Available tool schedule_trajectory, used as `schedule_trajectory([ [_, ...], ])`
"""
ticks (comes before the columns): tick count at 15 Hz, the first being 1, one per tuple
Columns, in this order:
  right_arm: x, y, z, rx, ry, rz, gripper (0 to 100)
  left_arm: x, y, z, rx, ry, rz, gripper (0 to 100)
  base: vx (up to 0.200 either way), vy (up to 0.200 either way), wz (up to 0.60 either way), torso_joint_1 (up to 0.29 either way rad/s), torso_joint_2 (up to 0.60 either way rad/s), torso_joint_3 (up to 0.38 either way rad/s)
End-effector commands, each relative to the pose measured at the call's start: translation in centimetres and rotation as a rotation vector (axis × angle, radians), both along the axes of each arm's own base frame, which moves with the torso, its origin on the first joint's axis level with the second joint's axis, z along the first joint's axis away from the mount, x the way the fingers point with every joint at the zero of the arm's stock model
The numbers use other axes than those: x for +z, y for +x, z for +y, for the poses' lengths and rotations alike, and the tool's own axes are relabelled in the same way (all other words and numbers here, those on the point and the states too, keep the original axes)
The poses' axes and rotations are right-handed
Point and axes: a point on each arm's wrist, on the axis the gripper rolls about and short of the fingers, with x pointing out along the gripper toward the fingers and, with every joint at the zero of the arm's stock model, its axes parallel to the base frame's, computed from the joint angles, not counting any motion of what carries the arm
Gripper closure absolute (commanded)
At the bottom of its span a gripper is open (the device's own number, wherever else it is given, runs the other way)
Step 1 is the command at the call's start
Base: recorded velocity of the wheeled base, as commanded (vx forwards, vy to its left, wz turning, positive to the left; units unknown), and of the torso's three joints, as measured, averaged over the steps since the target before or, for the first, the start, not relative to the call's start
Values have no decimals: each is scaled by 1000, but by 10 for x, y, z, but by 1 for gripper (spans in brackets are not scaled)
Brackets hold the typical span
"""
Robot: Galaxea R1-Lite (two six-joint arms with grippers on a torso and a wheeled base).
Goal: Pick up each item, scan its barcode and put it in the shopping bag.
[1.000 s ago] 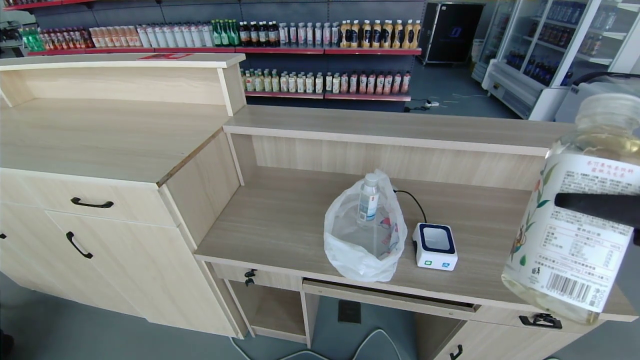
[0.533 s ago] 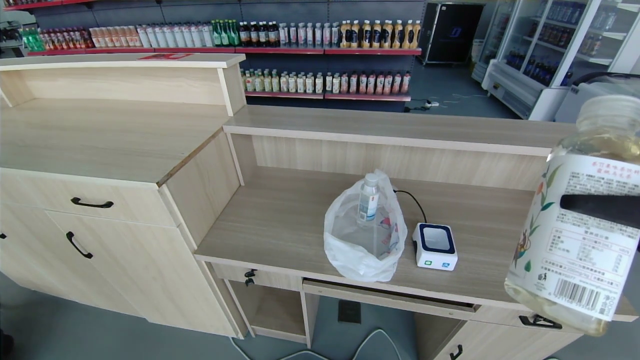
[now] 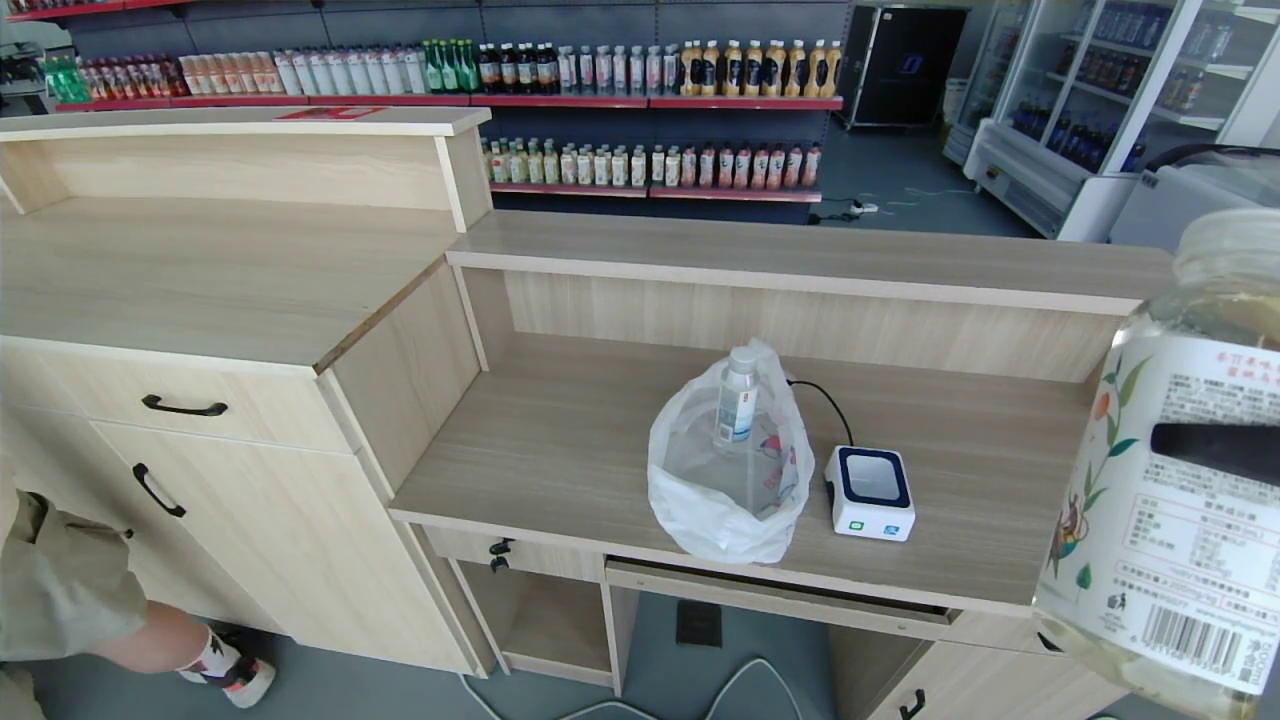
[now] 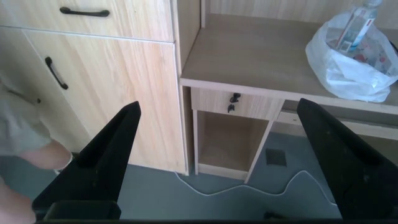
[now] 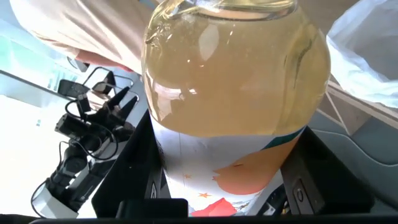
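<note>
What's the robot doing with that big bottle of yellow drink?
It is checking out shopping. The robot's right gripper holds a large clear plastic bottle of pale yellow drink up to the right of the light wooden counter, not yet bagged. On the counter, a small clear bottle stands inside the white plastic shopping bag, beside the small white barcode scanner. The left gripper hangs open and empty.

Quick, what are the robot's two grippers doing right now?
Left gripper: open, holding nothing.
Right gripper: shut on the drink bottle.
</note>
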Motion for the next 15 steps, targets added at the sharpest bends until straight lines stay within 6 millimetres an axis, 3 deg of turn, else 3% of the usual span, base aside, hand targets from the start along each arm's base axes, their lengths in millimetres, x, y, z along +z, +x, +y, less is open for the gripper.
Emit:
schedule_trajectory([
  [1, 1, -3, 0, 3, 3, -10, 100, 0, 0, 0, 1, 0, 0, 0, 0, 0, 0, 0, 0, 0],
  [15, -5, -1, -1, -10, -37, -39, 100, 0, 0, 0, 1, 0, 0, 0, 0, 0, 0, 0, 0, 0],
])
